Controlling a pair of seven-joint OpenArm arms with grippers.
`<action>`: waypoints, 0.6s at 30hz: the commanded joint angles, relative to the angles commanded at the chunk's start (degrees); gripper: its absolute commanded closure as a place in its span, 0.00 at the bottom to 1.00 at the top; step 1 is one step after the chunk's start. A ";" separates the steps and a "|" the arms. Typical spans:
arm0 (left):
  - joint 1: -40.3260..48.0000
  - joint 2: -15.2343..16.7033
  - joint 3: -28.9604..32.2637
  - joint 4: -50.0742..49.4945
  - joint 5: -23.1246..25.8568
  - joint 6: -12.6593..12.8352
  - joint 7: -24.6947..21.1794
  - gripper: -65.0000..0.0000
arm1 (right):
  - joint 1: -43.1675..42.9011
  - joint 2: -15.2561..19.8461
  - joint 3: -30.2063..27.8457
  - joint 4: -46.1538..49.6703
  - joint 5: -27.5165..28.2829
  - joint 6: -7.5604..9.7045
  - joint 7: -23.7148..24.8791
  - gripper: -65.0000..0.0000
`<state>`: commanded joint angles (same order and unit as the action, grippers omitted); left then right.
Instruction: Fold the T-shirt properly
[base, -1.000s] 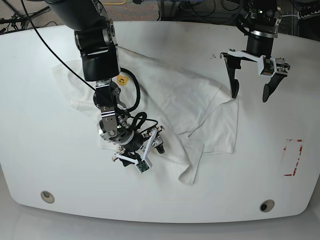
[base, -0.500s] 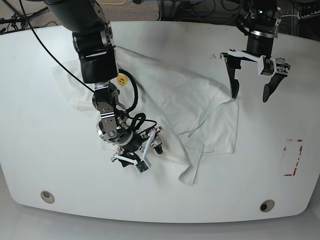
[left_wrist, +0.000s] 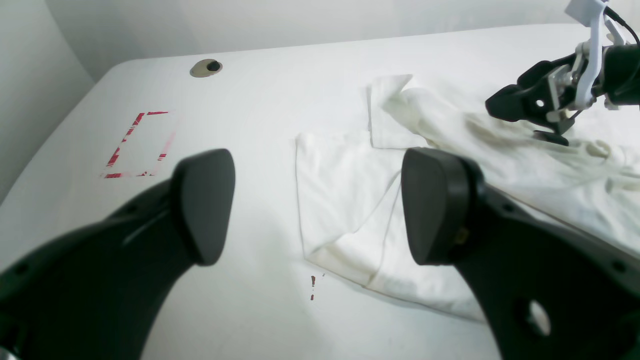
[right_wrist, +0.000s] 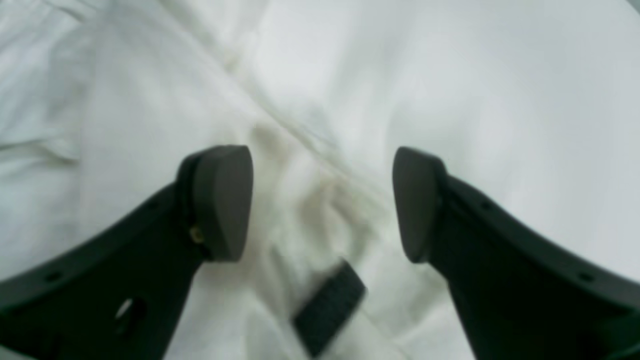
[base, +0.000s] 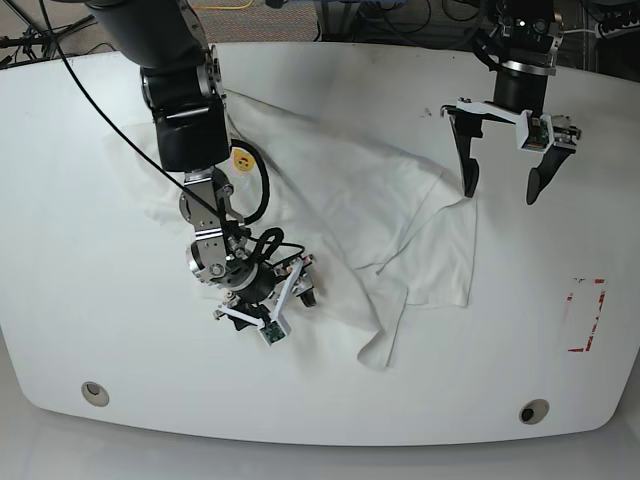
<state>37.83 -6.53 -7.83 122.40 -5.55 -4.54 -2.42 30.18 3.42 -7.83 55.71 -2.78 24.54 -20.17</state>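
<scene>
Lying crumpled across the middle of the white table (base: 90, 320), the white T-shirt (base: 350, 190) spreads from far left toward centre right, unfolded and full of creases. Shows a small yellow-orange bear face (base: 241, 159) on the cloth near the far left, just beside the dark arm. Ends toward the near side in a narrow rumpled tail of fabric, with a flatter panel and a straight hem on the right.

Hovering low over the left near part of the shirt, the right gripper (base: 268, 305), jaws spread apart with nothing between them; in the right wrist view only wrinkled cloth (right_wrist: 310, 150) fills the gap, plus a small black tag (right_wrist: 330, 307) lying on the fabric close to the camera. Cannot tell from these views whether the fingertips touch the cloth.

Standing above the right edge of the shirt, the left gripper (base: 498, 185), jaws wide apart and empty, pointing down. One finger (base: 467, 160) over the shirt's corner, the other over bare table; in the left wrist view, the hem corner (left_wrist: 345, 200) between the two black pads.

Marked on the table at the right, well apart from the shirt, a red dashed rectangle (base: 586, 315). Set into the near edge, two round holes (base: 534, 411), one at each end.
</scene>
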 joint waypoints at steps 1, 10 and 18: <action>0.03 0.00 -0.01 -0.02 -0.04 0.02 -0.02 0.24 | -0.04 -0.07 -0.09 -0.15 0.00 -0.02 0.12 0.35; -0.22 -0.18 0.29 -0.07 0.00 0.22 -0.64 0.24 | -1.47 -1.90 -3.23 1.45 0.12 0.44 1.26 0.35; -0.06 -0.12 0.15 -0.23 0.01 0.18 -0.59 0.24 | -1.67 -1.89 -4.67 2.91 0.03 0.26 0.93 0.35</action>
<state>37.77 -6.65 -7.68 122.17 -5.55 -4.36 -3.00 28.51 1.54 -12.50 58.62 -2.76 24.80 -19.24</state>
